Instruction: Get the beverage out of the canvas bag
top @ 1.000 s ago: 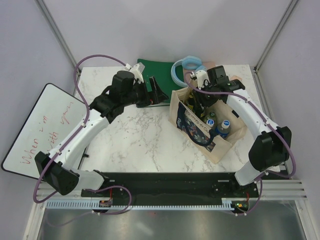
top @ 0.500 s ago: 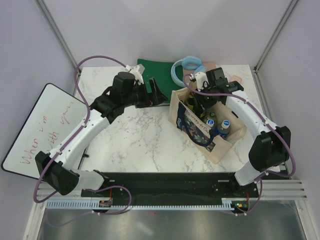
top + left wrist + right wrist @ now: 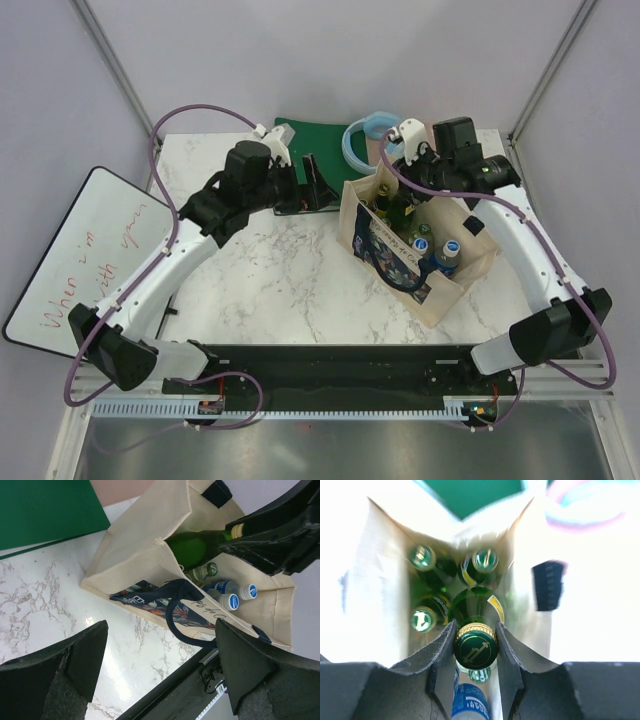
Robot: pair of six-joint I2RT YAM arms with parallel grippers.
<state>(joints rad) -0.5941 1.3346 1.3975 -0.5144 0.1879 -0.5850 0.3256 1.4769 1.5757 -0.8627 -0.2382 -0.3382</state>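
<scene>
Right fingers were clamped on the capped neck of a green bottle, which sat inside the canvas bag among other bottles. Left fingers were wide, beside the bag. Extraction step; next called for a straight lift clear of the rim.

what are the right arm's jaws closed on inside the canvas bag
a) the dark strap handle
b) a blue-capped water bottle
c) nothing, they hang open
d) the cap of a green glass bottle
d: in the right wrist view the right jaws press on both sides of the gold-rimmed cap of a green glass bottle.
</scene>
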